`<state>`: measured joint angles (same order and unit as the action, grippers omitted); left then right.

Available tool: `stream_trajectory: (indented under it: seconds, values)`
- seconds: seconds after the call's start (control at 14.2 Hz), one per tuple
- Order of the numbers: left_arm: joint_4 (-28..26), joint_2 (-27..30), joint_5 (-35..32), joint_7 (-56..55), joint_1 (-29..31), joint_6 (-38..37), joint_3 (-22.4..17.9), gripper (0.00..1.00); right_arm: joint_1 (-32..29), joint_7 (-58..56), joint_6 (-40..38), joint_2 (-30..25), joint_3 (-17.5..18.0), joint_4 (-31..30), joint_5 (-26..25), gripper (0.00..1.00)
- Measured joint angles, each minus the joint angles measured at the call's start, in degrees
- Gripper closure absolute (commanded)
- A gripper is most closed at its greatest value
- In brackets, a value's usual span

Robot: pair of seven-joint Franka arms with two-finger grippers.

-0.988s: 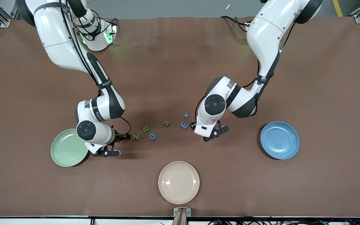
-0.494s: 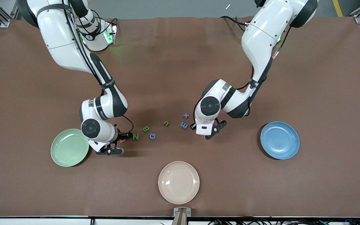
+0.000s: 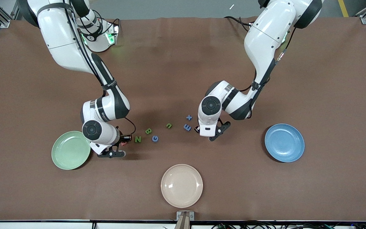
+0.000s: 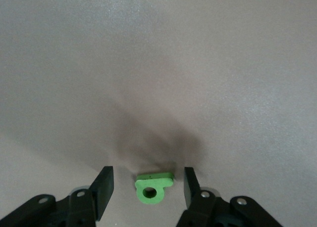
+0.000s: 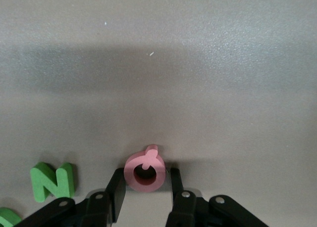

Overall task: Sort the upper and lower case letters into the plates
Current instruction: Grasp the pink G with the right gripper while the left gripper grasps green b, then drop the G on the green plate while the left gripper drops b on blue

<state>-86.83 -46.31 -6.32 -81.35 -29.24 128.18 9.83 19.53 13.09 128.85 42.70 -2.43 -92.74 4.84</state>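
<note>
Two letters between two sets of fingers

The right end effector (image 5: pixel 144 192) is low at the table. Its two fingers press on the sides of a pink letter (image 5: pixel 144 170), a round one with a little tail. So it is clamped on the pink letter, which looks to rest on the table. A green N (image 5: pixel 52 180) lies just beside it, off to one side of the fingers. The pale green plate (image 3: pixel 70 150) is close by, at the right arm's end of the table.

The left end effector (image 4: pixel 147 187) is also low. Its fingers stand apart, with a small green letter (image 4: pixel 152 185) lying flat right between them, touching neither. It has a ring and a flat bar. The fingers only need to squeeze in. The blue plate (image 3: pixel 284 142) sits toward the left arm's end of the table
</note>
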Motion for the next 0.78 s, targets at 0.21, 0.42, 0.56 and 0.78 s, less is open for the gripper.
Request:
stream_trajectory:
  seconds: [0.21,0.42,0.56,0.78]
  values:
    - [-0.27,-0.02,-0.01,-0.03,0.0,0.07,0.0,0.42,0.0,0.01,-0.04,-0.06,-0.01,0.0,0.0,0.86]
    - [-0.52,-0.3,-0.01,-0.08,-0.01,0.16,0.01,0.51,0.0,0.07,-0.03,-0.06,-0.04,0.08,0.02,0.92]
    - [-0.47,-0.32,0.03,-0.17,-0.01,0.61,0.04,0.66,0.0,0.02,0.28,-0.07,-0.47,1.02,-0.07,0.92]
    - [-0.36,-0.33,0.12,-0.5,-0.01,1.21,0.11,0.98,-0.26,-2.54,-0.46,-0.15,-3.67,4.45,-4.39,0.92]
